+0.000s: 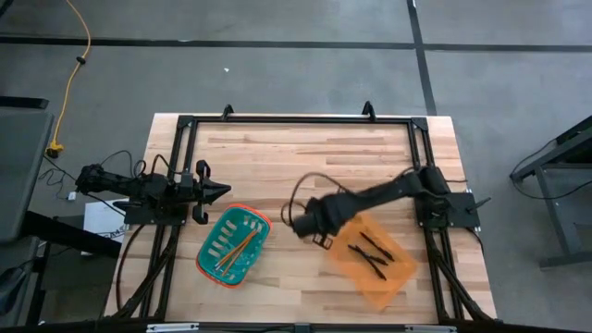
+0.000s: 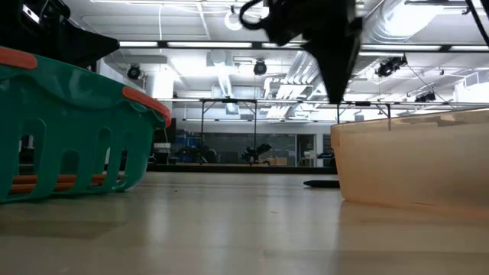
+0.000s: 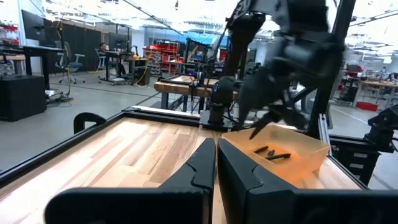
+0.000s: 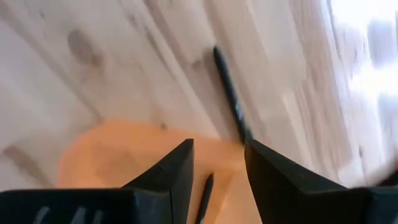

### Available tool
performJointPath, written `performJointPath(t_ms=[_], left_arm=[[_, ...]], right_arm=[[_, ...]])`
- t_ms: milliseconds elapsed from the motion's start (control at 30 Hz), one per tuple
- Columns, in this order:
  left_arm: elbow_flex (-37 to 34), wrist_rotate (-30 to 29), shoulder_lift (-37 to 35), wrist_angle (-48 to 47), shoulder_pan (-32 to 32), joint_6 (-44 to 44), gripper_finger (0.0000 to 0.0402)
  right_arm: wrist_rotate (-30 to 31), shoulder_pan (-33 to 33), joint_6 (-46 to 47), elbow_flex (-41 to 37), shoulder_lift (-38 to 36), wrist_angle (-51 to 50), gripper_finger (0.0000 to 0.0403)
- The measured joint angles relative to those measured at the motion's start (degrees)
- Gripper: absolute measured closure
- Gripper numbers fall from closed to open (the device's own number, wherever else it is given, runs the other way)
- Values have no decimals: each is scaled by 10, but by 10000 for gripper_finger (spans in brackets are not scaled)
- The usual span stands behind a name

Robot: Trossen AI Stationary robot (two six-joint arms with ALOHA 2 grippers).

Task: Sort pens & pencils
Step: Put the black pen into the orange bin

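The right tool (image 1: pixel 310 225) hung empty, jaws slightly apart, at the orange bin's (image 1: pixel 393 282) ten o'clock corner. One pen (image 4: pixel 229 93) lay loose on the tabletop (image 1: pixel 305 153) beside it; pencils (image 1: pixel 239 248) sat in the teal basket (image 1: pixel 254 217). Best: straddle the shaft crosswise, descend, close. The left tool (image 1: pixel 222 191) waited, pinched together.

Wooden table (image 1: pixel 305 157): two bins, stray pen (image 4: pixel 229 93)

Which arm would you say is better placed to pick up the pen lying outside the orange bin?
The right. Its open claw hangs over the orange bin's edge, the loose pen straight ahead. The left claw waits shut, farther off near the green basket.
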Motion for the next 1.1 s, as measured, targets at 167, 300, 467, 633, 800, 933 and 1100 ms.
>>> performJointPath(t_ms=[167, 300, 467, 633, 800, 933, 1100], left_arm=[[0, 0, 0, 0, 0, 0, 397], [0, 0, 0, 0, 0, 0, 396], [0, 0, 0, 0, 0, 0, 396], [0, 0, 0, 0, 0, 0, 396], [0, 0, 0, 0, 0, 0, 396], [0, 0, 0, 0, 0, 0, 397], [0, 0, 0, 0, 0, 0, 396]], right_arm=[[-45, -61, -76, -32, 0, 57, 268], [-74, -98, -110, -72, 1, 98, 268], [-100, -125, -141, -109, 1, 128, 259], [-119, -134, -177, -146, 0, 177, 232], [-136, -136, -220, -185, 0, 225, 218], [-145, -142, -243, -216, 0, 260, 219], [-139, -151, -267, -244, -1, 299, 232]])
